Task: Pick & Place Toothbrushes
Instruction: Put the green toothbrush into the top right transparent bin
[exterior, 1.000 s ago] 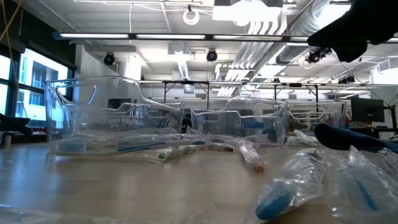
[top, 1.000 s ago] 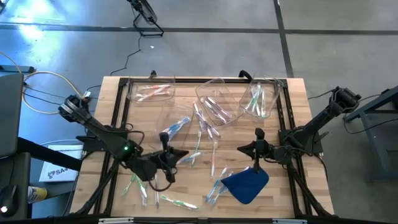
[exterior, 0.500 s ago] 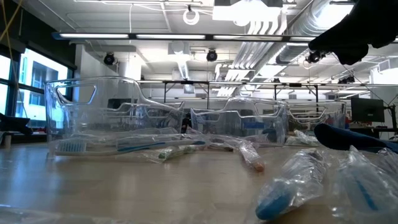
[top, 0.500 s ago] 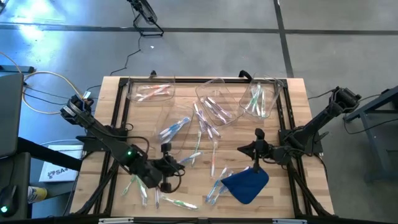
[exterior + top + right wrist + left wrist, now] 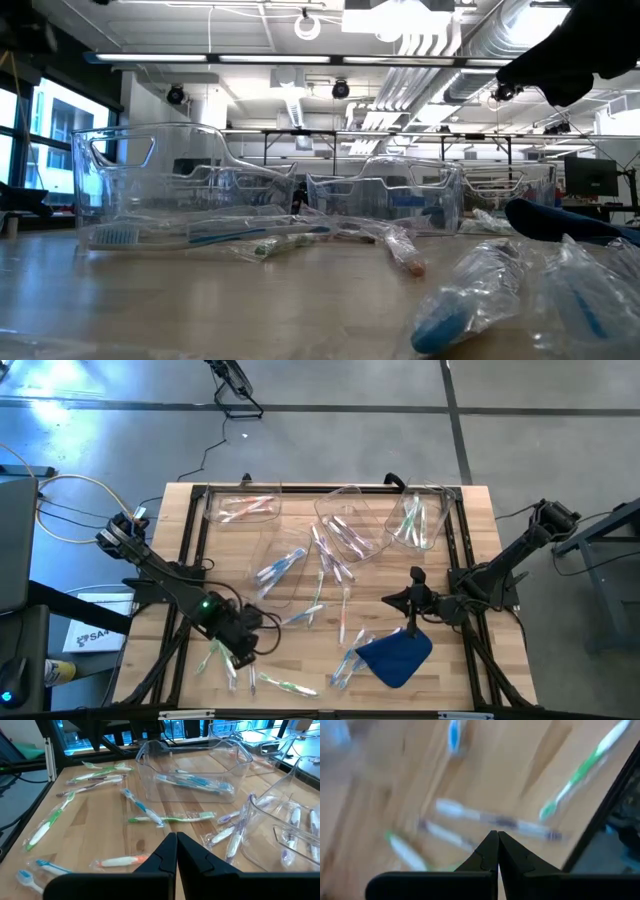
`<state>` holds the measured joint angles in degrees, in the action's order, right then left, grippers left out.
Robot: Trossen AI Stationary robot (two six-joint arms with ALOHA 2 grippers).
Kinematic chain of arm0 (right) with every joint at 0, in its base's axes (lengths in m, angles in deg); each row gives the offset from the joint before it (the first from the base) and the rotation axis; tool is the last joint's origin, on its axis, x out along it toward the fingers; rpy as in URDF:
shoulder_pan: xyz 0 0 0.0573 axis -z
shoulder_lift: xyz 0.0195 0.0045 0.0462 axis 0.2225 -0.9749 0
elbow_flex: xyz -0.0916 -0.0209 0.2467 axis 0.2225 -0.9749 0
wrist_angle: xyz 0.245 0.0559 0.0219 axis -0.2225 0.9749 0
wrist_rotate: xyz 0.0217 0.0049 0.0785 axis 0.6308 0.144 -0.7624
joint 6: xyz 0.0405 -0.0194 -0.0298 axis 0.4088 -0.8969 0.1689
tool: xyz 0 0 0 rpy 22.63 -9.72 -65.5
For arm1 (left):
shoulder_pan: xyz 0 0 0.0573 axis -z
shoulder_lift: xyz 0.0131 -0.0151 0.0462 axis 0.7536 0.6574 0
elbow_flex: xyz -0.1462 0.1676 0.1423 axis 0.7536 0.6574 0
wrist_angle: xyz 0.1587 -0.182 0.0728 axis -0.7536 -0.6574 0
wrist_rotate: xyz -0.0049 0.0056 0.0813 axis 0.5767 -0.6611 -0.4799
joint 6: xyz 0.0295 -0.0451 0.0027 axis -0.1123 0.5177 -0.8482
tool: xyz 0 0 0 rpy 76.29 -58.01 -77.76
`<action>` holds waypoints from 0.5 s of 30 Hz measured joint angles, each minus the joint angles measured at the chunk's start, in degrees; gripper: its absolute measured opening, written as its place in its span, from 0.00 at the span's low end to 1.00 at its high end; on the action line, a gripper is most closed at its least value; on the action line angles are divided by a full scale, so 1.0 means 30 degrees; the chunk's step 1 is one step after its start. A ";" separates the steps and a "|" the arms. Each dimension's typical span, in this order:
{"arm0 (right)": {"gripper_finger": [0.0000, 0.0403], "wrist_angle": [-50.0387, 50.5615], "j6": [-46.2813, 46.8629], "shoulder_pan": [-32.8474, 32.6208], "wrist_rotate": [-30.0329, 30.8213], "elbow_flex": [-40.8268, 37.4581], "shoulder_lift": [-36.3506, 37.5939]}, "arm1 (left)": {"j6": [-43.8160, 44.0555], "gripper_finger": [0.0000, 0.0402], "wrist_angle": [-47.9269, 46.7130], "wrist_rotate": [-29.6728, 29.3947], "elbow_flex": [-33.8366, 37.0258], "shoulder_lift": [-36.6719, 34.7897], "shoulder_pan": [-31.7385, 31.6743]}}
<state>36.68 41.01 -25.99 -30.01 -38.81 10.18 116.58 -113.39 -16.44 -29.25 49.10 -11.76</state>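
Many slim toothbrushes in clear wrappers lie scattered on the wooden table: a cluster by the near-left corner (image 5: 218,660), more in the middle (image 5: 322,575), and some inside the clear bins. My left gripper (image 5: 243,643) is shut and hangs over the near-left cluster. In its blurred wrist view the fingertips (image 5: 495,835) point down at a whitish toothbrush (image 5: 470,812) next to a green one (image 5: 580,775). My right gripper (image 5: 413,600) is shut too and hovers right of centre, just beyond the blue cloth (image 5: 395,655). A green toothbrush (image 5: 172,818) and an orange one (image 5: 119,862) lie ahead of it.
Several clear bins stand on the far half of the table: one far left (image 5: 240,508), two far right (image 5: 350,525) (image 5: 418,518), one nearer the middle (image 5: 285,565). In the low view, wrapped toothbrushes (image 5: 470,295) and the blue cloth (image 5: 560,222) lie close in front.
My left gripper has swung from beside the middle bin toward the table's near-left corner, dropping lower over the toothbrush cluster there, and its wrist view is blurred with motion. My right arm and the toothbrushes have stayed put.
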 joint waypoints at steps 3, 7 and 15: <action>0.01 0.0077 0.0000 0.0002 0.0003 -0.0003 0.0000 | 0.1151 0.00 -0.0935 0.0965 0.0000 -0.0002 0.0007; 0.01 0.0141 -0.0014 0.0007 0.0029 -0.0007 0.0000 | 0.1330 0.00 -0.1646 0.1005 -0.0007 -0.0002 0.0007; 0.01 0.0083 -0.0023 0.0000 0.0066 -0.0001 0.0000 | 0.2323 0.00 -0.2899 0.3014 -0.0007 -0.0002 0.0007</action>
<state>36.93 40.95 -25.99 -29.82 -38.81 10.18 123.55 -122.09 -7.40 -29.27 49.10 -11.73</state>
